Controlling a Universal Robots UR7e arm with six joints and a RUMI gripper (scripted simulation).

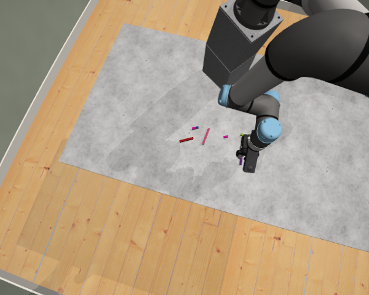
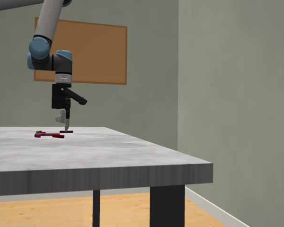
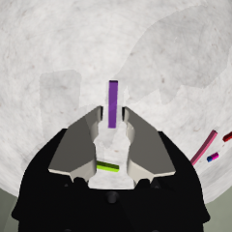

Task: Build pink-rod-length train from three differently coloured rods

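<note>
1. The jaws of the gripper [image 3: 112,113] stand only narrowly apart, straddling the near end of the purple rod [image 3: 113,97]. A sliver of table shows on either side, so they grip nothing.
2. From the side, the fingertips [image 2: 66,128] reach down to the grey table top [image 2: 137,156], level with that rod.
3. From above, the gripper body covers most of the purple rod [image 1: 240,161] and of the lime rod [image 1: 242,134] (only their ends peek out).
4. The pink rod [image 1: 205,136] lies flat, well apart from the gripper, between the red rod [image 1: 186,139] and a lone magenta rod [image 1: 225,136].
5. A second magenta rod [image 1: 194,128] has a blue rod [image 1: 197,127] at its end; whether they touch is too small to tell.
</note>
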